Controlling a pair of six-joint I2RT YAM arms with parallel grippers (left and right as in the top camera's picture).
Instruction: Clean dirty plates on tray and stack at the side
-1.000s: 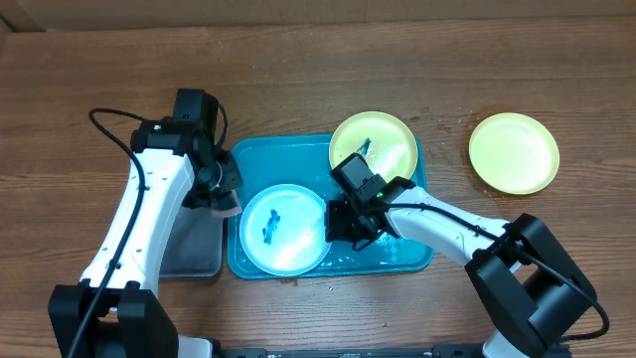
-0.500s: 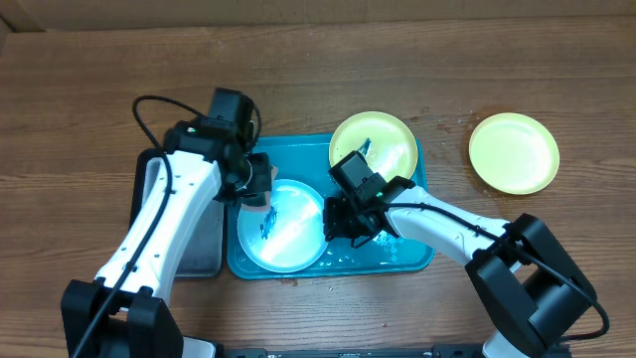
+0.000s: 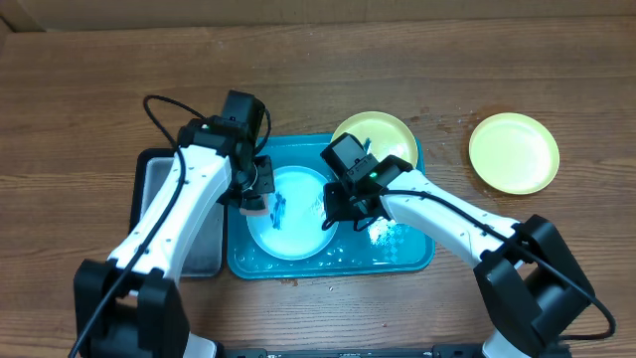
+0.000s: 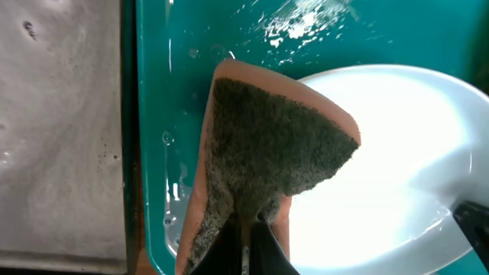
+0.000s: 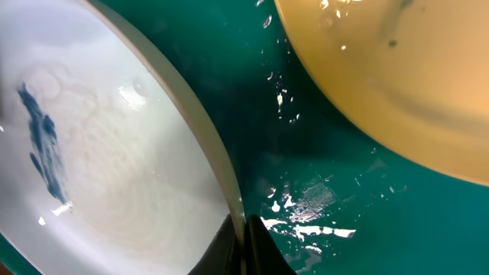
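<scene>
Near the tray's [image 3: 402, 257] middle, the right fingers [image 5: 263, 260] pinched the blue-white plate [image 3: 296, 231] by its rim, seemingly tilting it. The left fingers [image 4: 225, 256] clamped a sponge [image 4: 267, 145] on its left edge. The stroke wanted flat pressure across the smear [image 5: 44, 149], rim braced.

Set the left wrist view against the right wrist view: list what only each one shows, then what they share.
Only the left wrist: the left tool shut on a scouring sponge at the edge of the blue-white plate, and the grey metal tray. Only the right wrist: the right tool pinching that plate's rim, the blue smear, and a yellow-green plate. Both: the blue-white plate and the wet teal tray.
</scene>
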